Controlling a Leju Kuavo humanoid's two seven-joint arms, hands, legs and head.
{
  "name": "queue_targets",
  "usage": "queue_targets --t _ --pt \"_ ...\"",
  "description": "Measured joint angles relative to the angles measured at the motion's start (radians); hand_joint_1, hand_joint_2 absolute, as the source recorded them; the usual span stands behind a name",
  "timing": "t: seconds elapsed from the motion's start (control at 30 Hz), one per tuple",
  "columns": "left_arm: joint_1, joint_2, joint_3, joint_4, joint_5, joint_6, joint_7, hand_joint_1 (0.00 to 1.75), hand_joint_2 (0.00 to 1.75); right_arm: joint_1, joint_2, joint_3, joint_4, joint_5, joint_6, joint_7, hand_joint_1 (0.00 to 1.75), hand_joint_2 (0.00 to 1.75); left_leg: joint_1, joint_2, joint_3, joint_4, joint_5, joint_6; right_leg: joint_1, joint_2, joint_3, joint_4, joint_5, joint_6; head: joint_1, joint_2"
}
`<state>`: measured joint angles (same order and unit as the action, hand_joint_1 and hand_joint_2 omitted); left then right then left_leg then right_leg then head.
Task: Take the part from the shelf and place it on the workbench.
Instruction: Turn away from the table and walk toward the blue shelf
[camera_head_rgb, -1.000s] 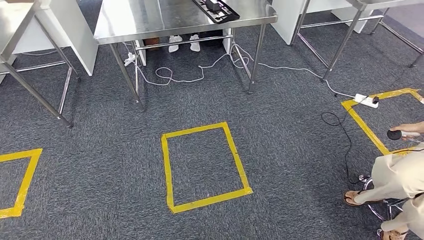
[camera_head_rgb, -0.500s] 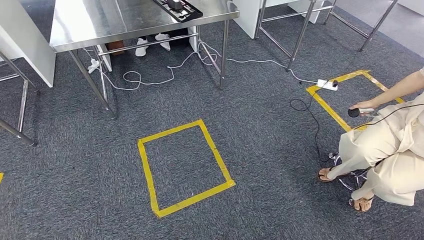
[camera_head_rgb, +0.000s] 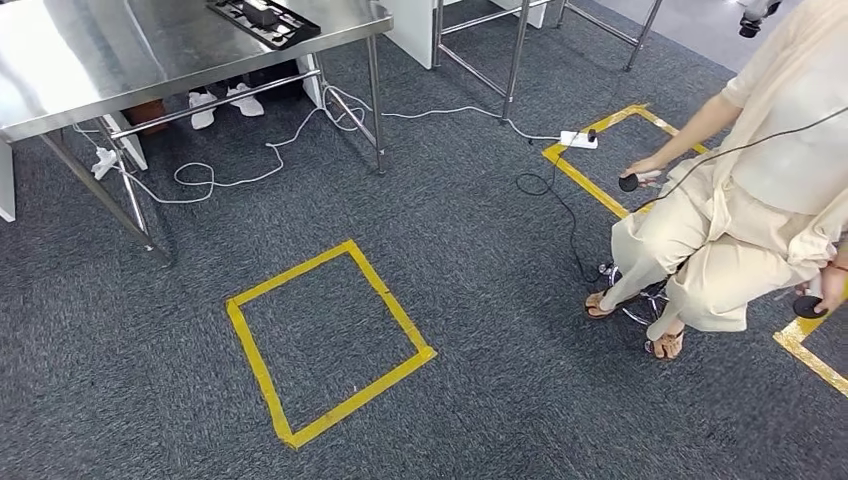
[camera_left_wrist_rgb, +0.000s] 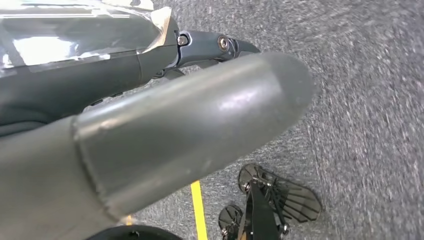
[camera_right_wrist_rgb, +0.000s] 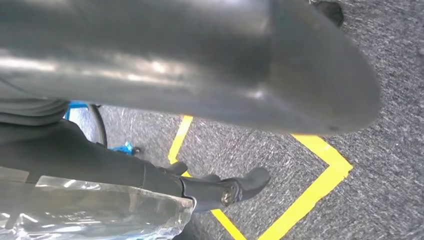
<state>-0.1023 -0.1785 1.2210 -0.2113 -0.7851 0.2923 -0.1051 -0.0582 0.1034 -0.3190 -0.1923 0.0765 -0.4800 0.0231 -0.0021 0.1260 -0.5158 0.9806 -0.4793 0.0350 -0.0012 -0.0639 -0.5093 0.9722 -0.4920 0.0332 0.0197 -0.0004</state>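
Carpet (camera_head_rgb: 480, 400), grey, across the head view, with a yellow tape square (camera_head_rgb: 253, 360) near the middle. Steel table (camera_head_rgb: 100, 50) at far left, a black tray (camera_head_rgb: 262, 22) on its top carrying a dark block (camera_head_rgb: 262, 12), possibly the part. At right, a seated person (camera_head_rgb: 760, 200) holding a round black controller (camera_head_rgb: 628, 183). Closer in at the wrists: left hand (camera_left_wrist_rgb: 150, 115) with thick grey thumb and one dark finger (camera_left_wrist_rgb: 215, 45) stretched along clear film (camera_left_wrist_rgb: 75, 30); right hand (camera_right_wrist_rgb: 200, 65) likewise, finger (camera_right_wrist_rgb: 225, 190) beside more film (camera_right_wrist_rgb: 90, 210). Neither hand grips the film; both hang open.
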Motion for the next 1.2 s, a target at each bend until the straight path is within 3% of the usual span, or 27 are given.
queue_targets --t 0.03,0.1,0.17,0.23,0.27,0.3,0.33,0.4,0.47,0.53,0.6,0.67,0.73,0.77,0.8,0.83,0.9,0.97,1.03,1.1,1.13,1.2 --pt "-0.001 0.0 0.0 0.0 -0.002 -0.002 -0.002 0.0 0.0 0.002 0.0 -0.001 0.0 -0.002 0.0 0.0 0.0 0.0 0.001 0.005 0.001 0.0 -0.001 -0.006 -0.006 0.012 -0.001 -0.002 0.004 -0.008 0.0 0.0" --pt "-0.004 0.0 0.0 0.0 -0.004 -0.007 -0.006 0.0 0.0 0.004 0.001 -0.003 0.0 -0.006 -0.001 -0.003 0.0 0.0 0.007 -0.03 -0.009 0.029 -0.028 -0.02 -0.018 0.031 0.001 -0.006 0.013 -0.022 -0.003 0.0" --pt "-0.001 0.001 0.0 0.0 -0.009 -0.008 0.0 0.0 0.0 0.002 0.003 -0.005 0.0 -0.007 -0.003 0.002 0.0 0.0 0.013 -0.095 -0.057 0.141 -0.1 -0.029 -0.025 0.051 -0.001 -0.008 0.02 -0.033 -0.007 0.0" --pt "0.004 0.0 0.0 0.0 -0.012 -0.006 0.012 0.0 0.0 0.003 0.004 -0.006 0.0 -0.006 -0.005 0.012 0.0 0.0 0.015 -0.122 -0.116 0.278 -0.16 -0.033 -0.024 0.076 -0.006 -0.007 0.023 -0.037 -0.008 0.0" --pt "0.006 0.0 0.0 0.001 -0.013 -0.004 0.016 0.0 0.0 0.005 0.004 -0.006 0.001 -0.005 -0.006 0.015 0.0 0.0 0.016 -0.124 -0.128 0.306 -0.161 -0.034 -0.023 0.09 -0.006 -0.006 0.023 -0.036 -0.008 0.0" --pt "0.007 0.0 0.0 0.001 -0.013 -0.002 0.018 0.0 0.0 0.007 0.004 -0.006 0.001 -0.005 -0.006 0.017 0.0 0.0 0.018 -0.126 -0.121 0.291 -0.14 -0.034 -0.024 0.104 -0.005 -0.004 0.023 -0.035 -0.008 0.0" --pt "0.008 0.0 0.0 0.001 -0.013 -0.001 0.019 0.0 0.0 0.008 0.004 -0.007 0.001 -0.005 -0.006 0.018 0.0 0.0 0.021 -0.132 -0.096 0.238 -0.102 -0.034 -0.025 0.119 -0.004 -0.001 0.023 -0.035 -0.008 0.0" --pt "0.009 0.0 0.0 0.001 -0.014 0.0 0.019 0.0 0.0 0.007 0.004 -0.007 0.001 -0.004 -0.007 0.018 0.0 0.0 0.031 -0.184 -0.035 0.098 -0.035 -0.035 -0.023 0.146 -0.01 0.009 0.021 -0.029 -0.01 0.0" --pt "0.009 0.0 0.0 0.002 -0.014 0.0 0.019 0.0 0.0 0.004 0.004 -0.007 0.001 -0.004 -0.007 0.018 0.0 0.0 0.034 -0.225 -0.011 0.032 -0.019 -0.032 -0.02 0.17 -0.027 0.018 0.023 -0.016 -0.012 0.0" --pt "0.008 0.0 0.0 0.003 -0.014 0.0 0.02 0.0 0.0 0.005 0.004 -0.007 0.002 -0.004 -0.007 0.018 0.0 0.0 0.029 -0.208 -0.013 0.027 -0.019 -0.021 -0.021 0.191 -0.045 0.019 0.03 0.0 -0.012 0.0" --pt "0.008 -0.001 0.0 0.003 -0.014 0.0 0.021 0.0 0.0 0.008 0.003 -0.007 0.002 -0.004 -0.007 0.019 0.0 0.0 0.027 -0.181 -0.013 0.018 -0.01 -0.002 -0.021 0.159 -0.067 0.045 0.018 0.007 -0.01 0.0" --pt "0.009 -0.002 0.0 0.004 -0.014 0.001 0.021 0.0 0.0 0.007 0.003 -0.007 0.002 -0.003 -0.008 0.02 0.0 0.0 0.024 -0.148 -0.013 0.013 -0.005 0.011 -0.019 0.099 -0.12 0.148 -0.034 0.0 -0.006 0.0" --pt "0.011 -0.002 0.0 0.004 -0.014 0.001 0.025 0.0 0.0 0.006 0.003 -0.007 0.002 -0.001 -0.009 0.026 0.0 0.0 0.018 -0.114 -0.016 0.013 -0.006 0.015 -0.019 0.078 -0.186 0.283 -0.091 -0.003 -0.004 0.0" --pt "0.011 -0.002 0.0 0.004 -0.014 0.001 0.029 0.0 0.0 0.007 0.003 -0.007 0.002 0.001 -0.01 0.031 0.0 0.0 0.016 -0.098 -0.017 0.013 -0.006 0.015 -0.02 0.075 -0.201 0.318 -0.101 0.001 -0.004 0.0" --pt "0.011 -0.002 0.0 0.004 -0.014 0.001 0.032 0.0 0.0 0.009 0.003 -0.007 0.002 0.002 -0.012 0.036 0.0 0.0 0.015 -0.084 -0.018 0.013 -0.006 0.015 -0.02 0.073 -0.191 0.308 -0.094 0.008 -0.003 0.0" --pt "0.011 -0.003 0.0 0.004 -0.014 0.001 0.035 0.0 0.0 0.011 0.002 -0.007 0.002 0.003 -0.014 0.04 0.0 0.0 0.014 -0.071 -0.017 0.013 -0.006 0.014 -0.02 0.066 -0.158 0.257 -0.074 0.016 -0.003 0.0" --pt "0.011 -0.004 0.0 0.005 -0.014 0.001 0.038 0.0 0.0 0.012 0.001 -0.007 0.002 0.004 -0.018 0.045 0.0 0.0 0.011 -0.049 -0.013 0.014 -0.008 0.011 -0.016 0.028 -0.067 0.1 -0.024 0.022 -0.003 0.0" --pt "0.011 -0.006 0.0 0.005 -0.015 0.001 0.039 0.0 0.0 0.009 0.001 -0.007 0.002 0.006 -0.02 0.047 0.0 0.0 0.007 -0.031 -0.007 0.014 -0.012 0.002 -0.006 0.0 -0.025 0.019 0.004 0.011 -0.003 0.0" --pt "0.008 -0.008 0.0 0.005 -0.015 0.001 0.039 0.0 0.0 0.009 -0.001 -0.007 0.002 0.006 -0.021 0.048 0.0 0.0 0.007 -0.013 0.001 0.011 -0.014 -0.01 0.0 0.012 -0.029 0.013 0.012 -0.005 -0.004 0.0" --pt "0.005 -0.01 0.0 0.005 -0.015 -0.001 0.032 0.0 0.0 0.011 -0.003 -0.007 0.002 0.006 -0.017 0.043 0.0 0.0 0.012 -0.035 -0.002 0.026 -0.029 -0.023 -0.013 0.031 -0.023 0.006 0.022 -0.021 -0.007 0.0" --pt "0.005 -0.01 0.0 0.005 -0.014 -0.004 0.023 0.0 0.0 0.011 -0.003 -0.007 0.002 0.004 -0.012 0.036 0.0 0.0 0.014 -0.061 -0.015 0.06 -0.055 -0.029 -0.019 0.039 -0.021 0.002 0.028 -0.029 -0.009 0.0" --pt "0.005 -0.009 0.0 0.005 -0.013 -0.012 0.003 0.0 0.0 0.009 -0.001 -0.007 0.002 0.001 0.0 0.017 0.0 0.0 0.018 -0.113 -0.071 0.188 -0.132 -0.035 -0.022 0.057 -0.024 0.001 0.034 -0.04 -0.012 0.0"
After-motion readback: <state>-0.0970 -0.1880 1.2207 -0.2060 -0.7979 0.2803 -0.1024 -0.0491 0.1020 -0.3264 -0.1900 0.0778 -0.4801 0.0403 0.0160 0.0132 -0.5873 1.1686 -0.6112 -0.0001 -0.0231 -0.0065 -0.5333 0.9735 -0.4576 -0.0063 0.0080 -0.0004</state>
